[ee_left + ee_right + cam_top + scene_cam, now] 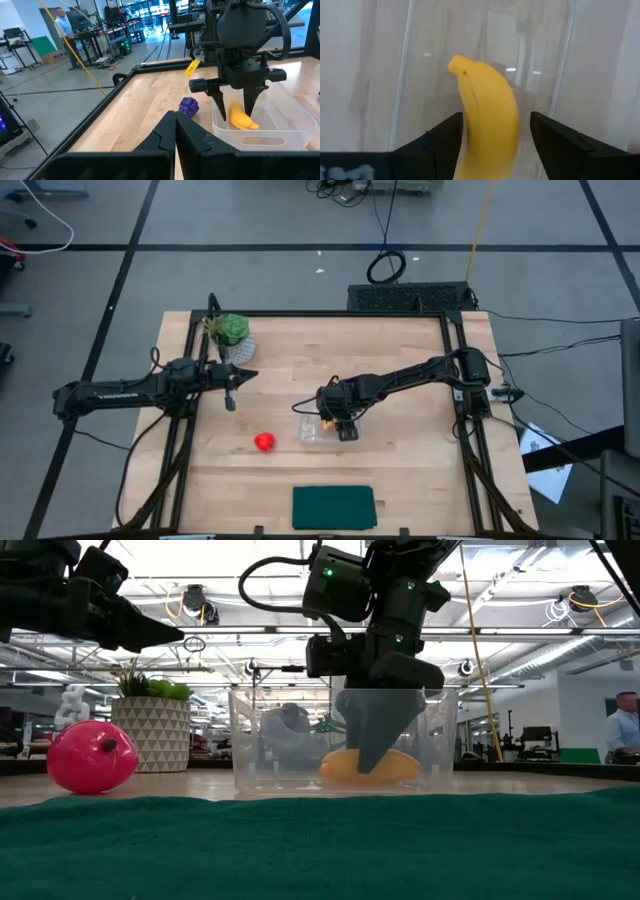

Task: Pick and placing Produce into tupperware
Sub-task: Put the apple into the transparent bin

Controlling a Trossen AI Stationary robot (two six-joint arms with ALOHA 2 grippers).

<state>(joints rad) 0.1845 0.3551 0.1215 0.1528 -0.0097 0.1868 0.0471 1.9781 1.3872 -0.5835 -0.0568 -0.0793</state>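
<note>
Nearest the table's front edge lies a dark green mat, at six o'clock from the table's middle. Beyond it, toward eight o'clock, the round red fruit sits alone on the wood. At the centre stands the clear tupperware; the right gripper reaches down into it, fingers spread apart either side of the yellow banana, which lies on the container's floor. Just beside the tupperware, on its far side, rests the purple lumpy piece. The left gripper hovers at ten o'clock, fingers pressed together, holding nothing. A potted plant stands at eleven o'clock, farthest back.
</note>
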